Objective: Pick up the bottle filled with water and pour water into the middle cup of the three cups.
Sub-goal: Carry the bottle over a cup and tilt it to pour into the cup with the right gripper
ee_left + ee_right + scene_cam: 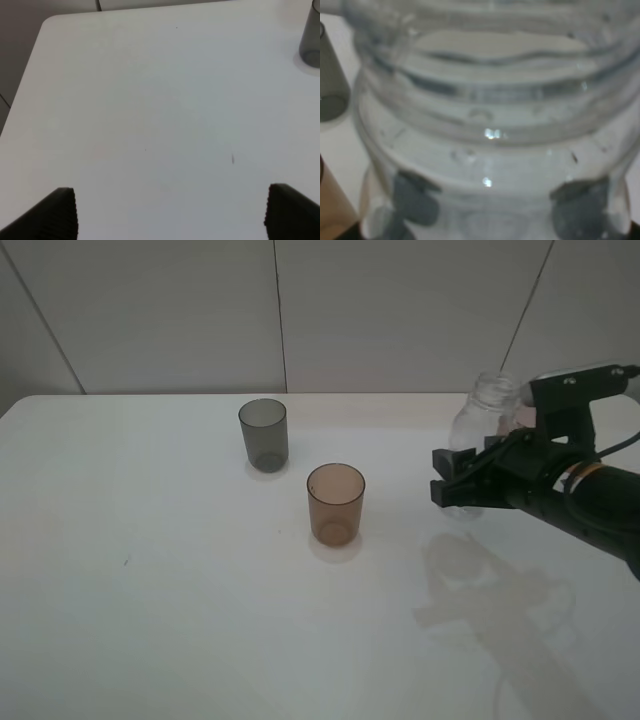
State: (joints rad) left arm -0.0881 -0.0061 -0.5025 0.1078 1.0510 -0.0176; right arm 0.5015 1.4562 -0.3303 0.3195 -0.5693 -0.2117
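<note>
Right gripper [447, 478]: I am pinching the bottle [478, 418] low on its body.
Left gripper [170, 212]: I am holding it spread above the table [150, 100].
Bottle: held up off the table, right of the amber cup [335, 503], apart.

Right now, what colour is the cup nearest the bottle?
Translucent pink; the cup is mostly hidden in the exterior high view.

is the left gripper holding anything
No, the left gripper stands open above the table, with nothing between its jaws.
</note>
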